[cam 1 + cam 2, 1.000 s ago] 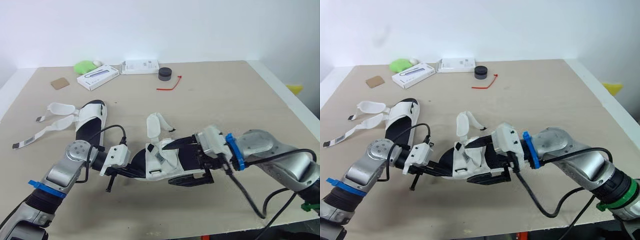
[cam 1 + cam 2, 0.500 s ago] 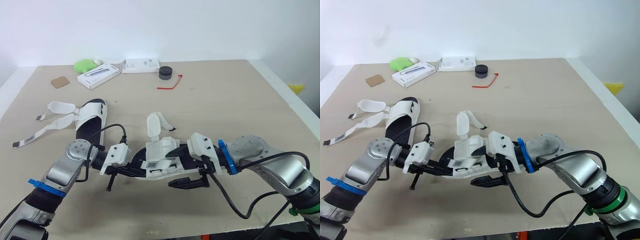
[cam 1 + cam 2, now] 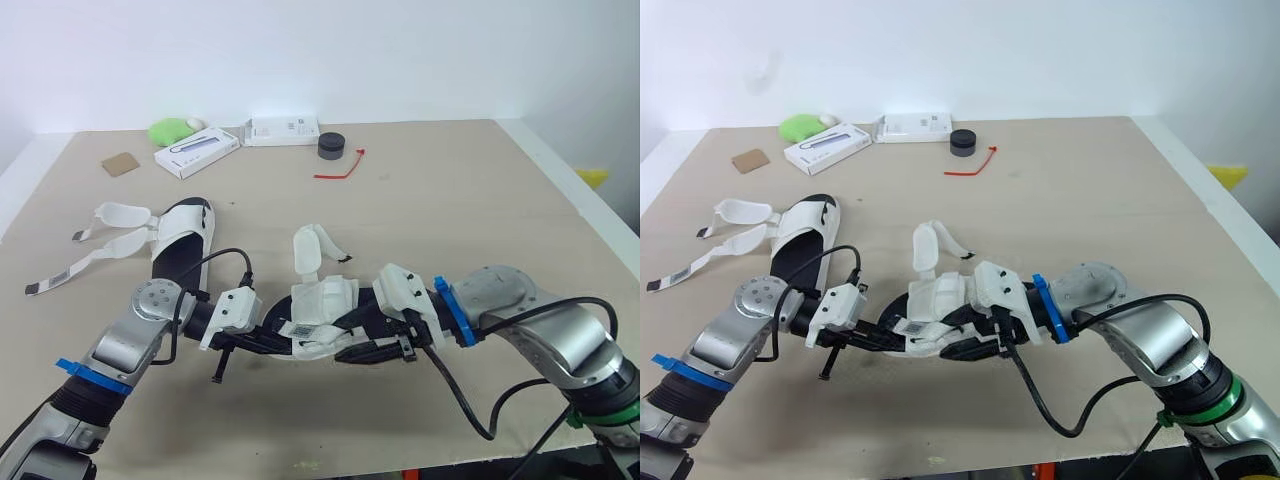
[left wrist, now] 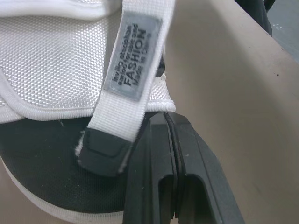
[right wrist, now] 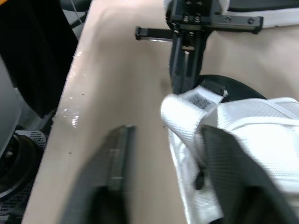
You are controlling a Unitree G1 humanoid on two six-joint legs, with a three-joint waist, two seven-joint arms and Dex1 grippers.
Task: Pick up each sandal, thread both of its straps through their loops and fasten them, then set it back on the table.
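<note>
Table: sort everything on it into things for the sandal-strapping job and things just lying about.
For the job: near sandal; far sandal, straps loose.

Lying about: green lump; long white box; flat white box; black puck; red tie; brown card.

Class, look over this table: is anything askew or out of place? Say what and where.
The far-left sandal lies with both straps splayed loose across the table. The middle sandal has one strap standing up, unfastened.
</note>
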